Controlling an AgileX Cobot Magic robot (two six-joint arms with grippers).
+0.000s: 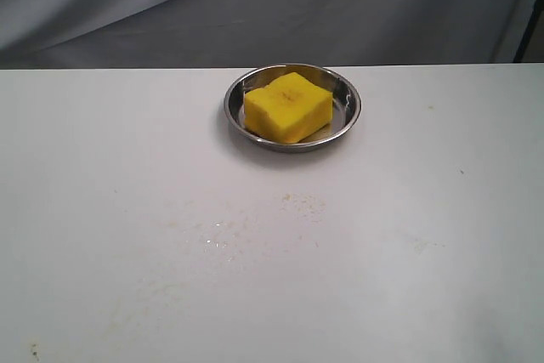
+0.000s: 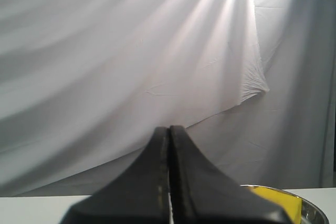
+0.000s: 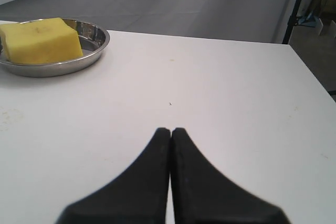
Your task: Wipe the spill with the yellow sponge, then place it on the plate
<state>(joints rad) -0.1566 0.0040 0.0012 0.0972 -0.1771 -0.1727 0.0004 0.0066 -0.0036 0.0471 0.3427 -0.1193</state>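
The left fingers (image 2: 149, 177) are pressed together with nothing between them, and so are the right fingers (image 3: 149, 171); both pairs are free of the table (image 1: 102, 167). The yellow sponge (image 1: 287, 106) lies flat in the plate (image 1: 349, 101), well ahead of the right fingers and off to one side. From the left wrist, only an edge of it shows behind the left fingers. A faint brownish smear (image 1: 299, 202) marks the white table. Grey draped cloth (image 1: 357, 6) hangs behind, with a black stand pole (image 3: 294, 9) off the table's far corner.

Yellow sponge (image 1: 287, 105), silver plate (image 1: 347, 110)
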